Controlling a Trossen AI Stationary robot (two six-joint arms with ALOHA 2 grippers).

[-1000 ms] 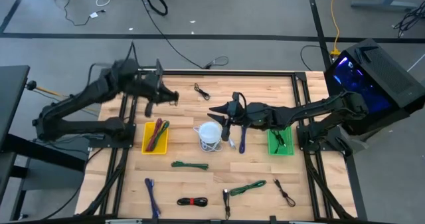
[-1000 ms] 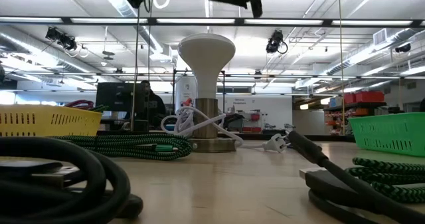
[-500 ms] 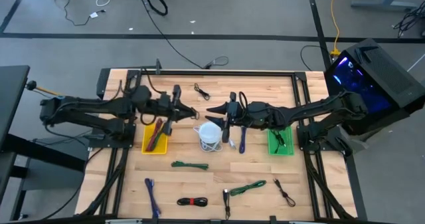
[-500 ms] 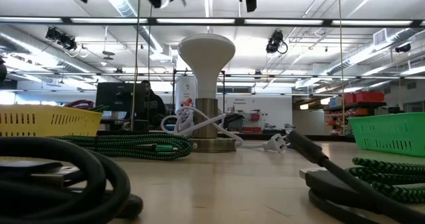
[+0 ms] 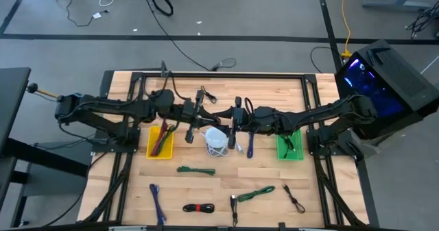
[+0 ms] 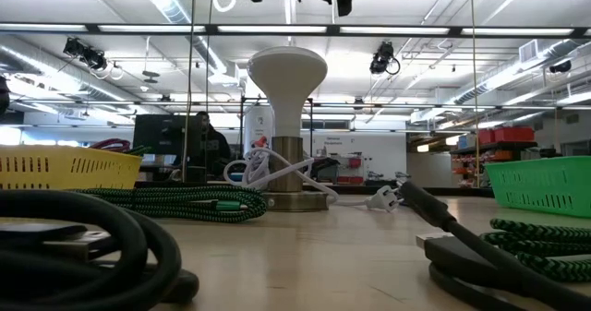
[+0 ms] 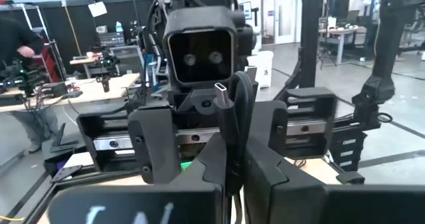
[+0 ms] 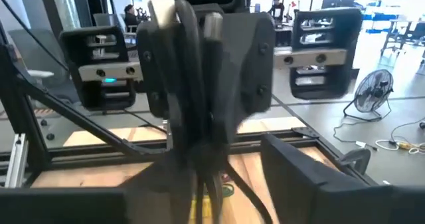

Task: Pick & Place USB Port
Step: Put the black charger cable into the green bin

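A coiled black USB cable (image 7: 234, 111) with a metal plug (image 7: 221, 88) at its top is held high over the table's middle, above the white lamp (image 5: 217, 138). My left gripper (image 7: 238, 165), reaching in from the table's left (image 5: 204, 114), is shut on it. My right gripper (image 5: 230, 117) faces it from the table's right, open. Its two fingers (image 7: 154, 151) stand wide on either side of the coil (image 8: 189, 84) and do not touch it. My left gripper pinches the bundled strands of the black cable (image 7: 232, 144) between its two fingers. The fingers lie level and come from the table's left. The coil stands up past the fingertips with its plug on top, lifted clear of the table and the lamp.
A yellow bin (image 5: 152, 149) with cables sits left of the lamp, a green bin (image 5: 299, 151) to the right. A purple cable (image 5: 250, 146) lies beside the lamp and a black one (image 5: 207, 92) farther back. Several loose cables (image 5: 195, 170) lie across the near half.
My left gripper has swung from the table's far left toward the right and a little down, carrying the black cable up to my right gripper. My right gripper has stayed in place and its fingers have spread wider.
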